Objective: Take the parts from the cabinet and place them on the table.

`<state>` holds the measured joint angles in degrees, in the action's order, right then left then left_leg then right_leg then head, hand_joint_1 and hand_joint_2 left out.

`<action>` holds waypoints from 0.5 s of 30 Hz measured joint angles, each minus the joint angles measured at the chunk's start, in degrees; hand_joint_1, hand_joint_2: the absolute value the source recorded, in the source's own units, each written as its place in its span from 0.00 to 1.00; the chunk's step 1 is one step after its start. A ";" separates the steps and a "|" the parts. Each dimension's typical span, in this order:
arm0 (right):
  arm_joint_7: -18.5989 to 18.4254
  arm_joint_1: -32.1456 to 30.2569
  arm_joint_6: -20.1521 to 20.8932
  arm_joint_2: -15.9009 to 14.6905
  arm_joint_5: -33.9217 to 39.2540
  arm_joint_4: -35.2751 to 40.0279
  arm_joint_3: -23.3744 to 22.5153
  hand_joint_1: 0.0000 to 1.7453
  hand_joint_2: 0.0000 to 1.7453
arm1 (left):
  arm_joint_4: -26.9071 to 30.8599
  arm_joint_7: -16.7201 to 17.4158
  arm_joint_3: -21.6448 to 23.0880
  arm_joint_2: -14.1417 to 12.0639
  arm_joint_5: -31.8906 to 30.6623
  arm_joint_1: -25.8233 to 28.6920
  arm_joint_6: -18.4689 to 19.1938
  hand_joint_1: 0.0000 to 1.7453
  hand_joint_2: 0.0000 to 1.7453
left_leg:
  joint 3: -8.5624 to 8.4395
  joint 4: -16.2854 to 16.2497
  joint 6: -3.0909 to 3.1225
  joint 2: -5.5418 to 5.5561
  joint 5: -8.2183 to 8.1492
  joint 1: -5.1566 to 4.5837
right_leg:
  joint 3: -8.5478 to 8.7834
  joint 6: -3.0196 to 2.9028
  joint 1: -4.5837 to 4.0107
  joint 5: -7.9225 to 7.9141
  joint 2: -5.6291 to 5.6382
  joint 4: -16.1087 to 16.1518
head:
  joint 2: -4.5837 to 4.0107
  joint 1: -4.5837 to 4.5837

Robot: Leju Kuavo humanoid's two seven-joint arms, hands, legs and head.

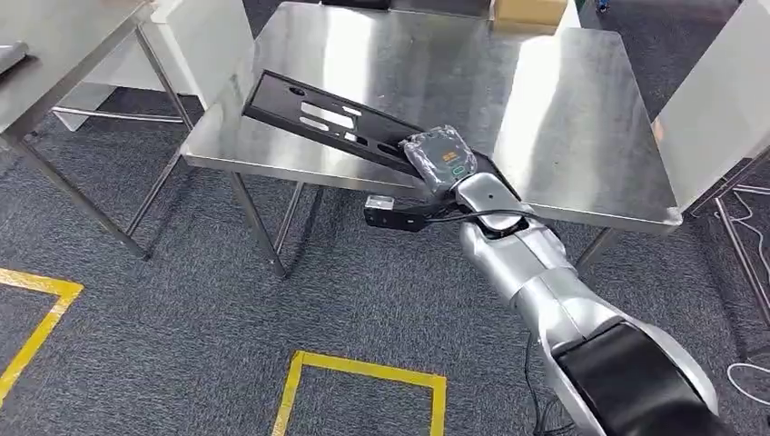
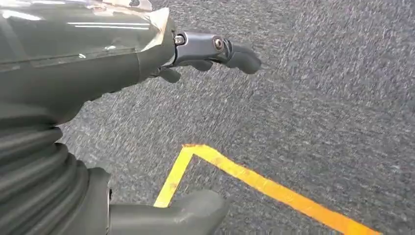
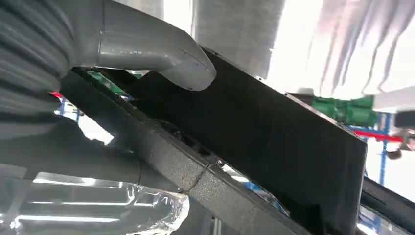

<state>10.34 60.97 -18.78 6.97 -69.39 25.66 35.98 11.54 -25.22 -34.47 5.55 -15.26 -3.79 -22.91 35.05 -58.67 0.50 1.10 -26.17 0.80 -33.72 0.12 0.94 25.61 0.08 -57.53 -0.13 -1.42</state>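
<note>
A long flat black part [image 1: 318,118] with cut-out slots lies slanted over the near left area of the steel table [image 1: 563,118]. My right hand [image 1: 440,159] grips its near end, above the table's front edge. Up close in the right wrist view, the thumb [image 3: 161,56] presses on the black part [image 3: 274,142]. My left hand [image 2: 195,51] hangs over the grey carpet, its fingers apart and holding nothing.
A second steel table [image 1: 64,45] stands at the left with white panels behind it. A white cabinet side [image 1: 717,100] rises at the right, cables on the floor beside it. Yellow tape lines [image 1: 363,368] mark the carpet in front.
</note>
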 joint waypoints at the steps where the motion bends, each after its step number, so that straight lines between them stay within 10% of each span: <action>1: -0.24 0.17 0.00 -0.02 -0.02 -0.18 -0.07 1.00 1.00 | 0.00 0.00 0.02 0.18 -0.09 -0.01 0.00 0.00 1.00 | 0.60 -1.88 -0.39 -0.30 -0.43 -0.02 | 0.74 -0.51 -0.02 0.40 -0.02 0.02 | 0.00 -0.26; 4: -0.90 0.68 0.00 -0.02 -0.46 -0.83 -0.19 1.00 1.00 | 0.00 -0.02 -0.07 0.13 -0.20 0.02 -0.04 0.00 1.00 | 8.09 -14.51 -1.34 -0.48 -4.41 0.35 | 2.35 -1.23 -0.06 1.82 -0.04 -0.01 | 0.00 -0.30; 6: -1.47 0.46 0.00 -0.13 -0.83 -1.42 -0.20 1.00 1.00 | 0.00 -0.04 -0.29 0.13 -0.20 0.21 -0.02 0.00 1.00 | 11.83 -17.41 -1.55 -0.66 -2.84 0.43 | 3.89 -1.04 -0.04 3.14 0.01 0.00 | 0.00 -0.28; 9: -2.69 0.70 -0.02 -0.48 -1.46 -1.97 -0.42 1.00 1.00 | 0.00 -0.09 -0.40 -0.02 -0.39 0.30 0.04 0.00 1.00 | 7.97 -4.32 -1.14 -1.03 7.42 0.51 | 7.00 -0.46 0.13 5.56 0.06 0.05 | 0.00 -0.33; 15: -4.88 1.76 -0.15 -1.75 -2.60 -2.84 -1.07 1.00 1.00 | -0.02 -0.28 -0.55 -0.07 -1.01 0.39 0.50 0.00 1.00 | 3.50 1.11 1.82 -0.97 4.51 -0.66 | 7.67 2.53 -0.75 5.63 0.00 -0.30 | 0.00 -0.28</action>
<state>5.46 62.73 -18.93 5.22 -72.00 22.82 34.90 11.52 -25.51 -35.01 5.49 -16.26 -3.39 -22.40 38.55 -57.56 2.32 0.13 -21.66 0.14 -26.04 2.64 0.19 31.24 0.08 -57.83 -0.13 -1.70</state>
